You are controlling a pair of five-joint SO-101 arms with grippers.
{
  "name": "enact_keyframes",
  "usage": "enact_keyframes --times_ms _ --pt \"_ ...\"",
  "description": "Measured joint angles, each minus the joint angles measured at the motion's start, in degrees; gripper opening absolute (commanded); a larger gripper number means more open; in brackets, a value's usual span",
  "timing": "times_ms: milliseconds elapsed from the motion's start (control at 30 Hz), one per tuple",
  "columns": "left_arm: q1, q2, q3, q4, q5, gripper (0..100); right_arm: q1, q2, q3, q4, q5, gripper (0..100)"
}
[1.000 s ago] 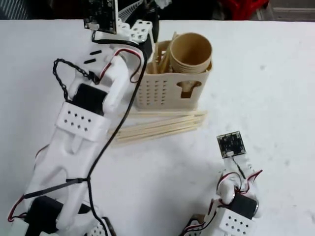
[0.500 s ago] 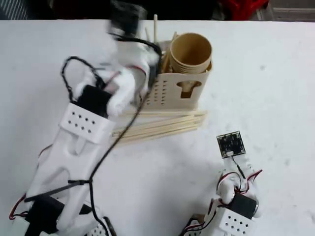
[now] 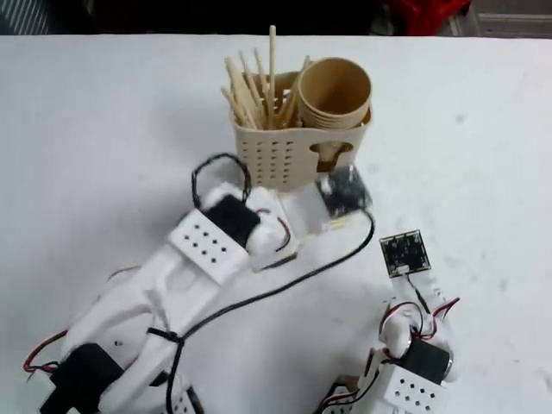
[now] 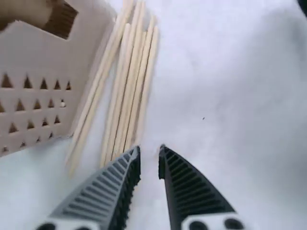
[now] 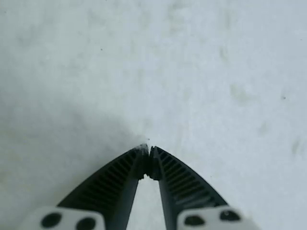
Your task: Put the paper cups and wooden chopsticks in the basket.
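Chopsticks [image 4: 127,96] lie beside the basket [image 4: 33,96]. Left gripper [image 4: 148,152], barely open and empty, hovers over them for pickup; right gripper [image 5: 147,152] closed, empty.

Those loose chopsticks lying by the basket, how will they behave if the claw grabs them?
The chopsticks look thin, stiff and probably light. Lying loose side by side, some would likely roll or scatter on the smooth table.

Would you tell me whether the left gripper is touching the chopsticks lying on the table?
Cannot tell. In the left wrist view the left gripper overlaps the near ends of the chopsticks, but its height is unclear.
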Motion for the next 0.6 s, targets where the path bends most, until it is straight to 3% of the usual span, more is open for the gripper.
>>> enact_keyframes --times_ms 133,267,600 --pt "-1.49 0.00 9.41 -10.29 -3.87 9 0.00 0.00 0.00 0.00 0.00 1.8" --pt "-2.64 4.48 9.93 -13.63 -5.27 9 0.00 0.00 0.00 0.00 0.00 1.8" --pt "-2.81 33.14 -8.79 -10.81 -6.86 9 0.00 0.00 0.00 0.00 0.00 1.8"
